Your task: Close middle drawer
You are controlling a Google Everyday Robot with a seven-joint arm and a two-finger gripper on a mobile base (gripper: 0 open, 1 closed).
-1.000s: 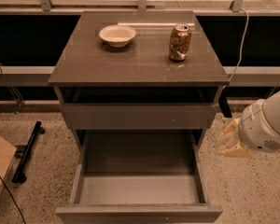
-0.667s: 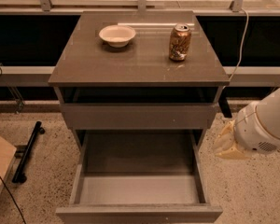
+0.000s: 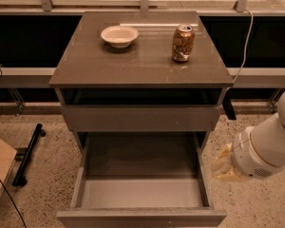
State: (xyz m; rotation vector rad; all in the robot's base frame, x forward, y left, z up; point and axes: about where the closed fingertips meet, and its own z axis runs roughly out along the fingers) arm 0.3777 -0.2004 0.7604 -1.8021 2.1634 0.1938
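The middle drawer (image 3: 141, 194) is pulled far out of the grey-brown cabinet, toward me. Its low, plain front panel (image 3: 141, 218) is at the bottom edge of the view, and its lighter grey floor is bare. Above it, a drawer with a taller front panel (image 3: 140, 118) stands slightly out under the cabinet top. My gripper (image 3: 223, 167), pale yellowish on the end of the white arm (image 3: 266, 148), hangs just to the right of the open drawer's right side wall, about halfway along it and apart from it.
On the cabinet top (image 3: 85, 65) stand a white bowl (image 3: 119, 35) and a drink can (image 3: 183, 42). A black bar (image 3: 28, 153) and a cardboard piece (image 3: 0, 163) lie on the speckled floor at left. A cable (image 3: 244, 42) hangs at back right.
My arm and gripper have moved down and a little left, closer to the open drawer's right side. The drawer, bowl and can have not moved.
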